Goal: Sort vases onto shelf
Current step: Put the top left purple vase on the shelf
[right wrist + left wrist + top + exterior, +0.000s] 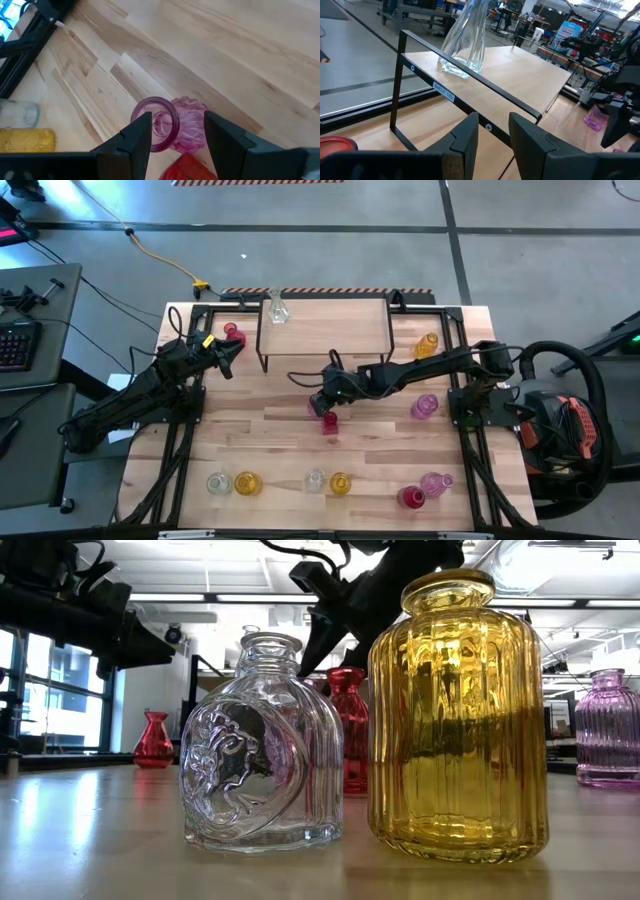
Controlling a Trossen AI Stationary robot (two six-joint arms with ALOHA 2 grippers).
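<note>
**Q.** Where is the working end effector placed, and in what state is it shown?

**A.** The right gripper (177,120) is shown reached out to the middle of the table (250,440). Its fingers are held apart, and the pink vase (186,131) is straddled by them. Whether the glass is already pressed cannot be settled. A red vase (330,422) is seen just beside the pink one.

**Q.** How is the pink vase oriented?

**A.** It is judged to stand upright, with its long axis vertical. Its open mouth is turned up toward the wrist, so the vase lies directly below the gripper. The neck would be closed on from either side.

**Q.** Which way does the shelf (325,330) lie?

**A.** It is found beyond the right gripper, toward the far edge of the table. One clear vase (277,308) is already set on its left end.

**Q.** And the other arm?

**A.** The left gripper (493,120) is parked by the shelf's left end. Its fingers are parted and nothing is held. The right arm is clearly the nearer one.
</note>
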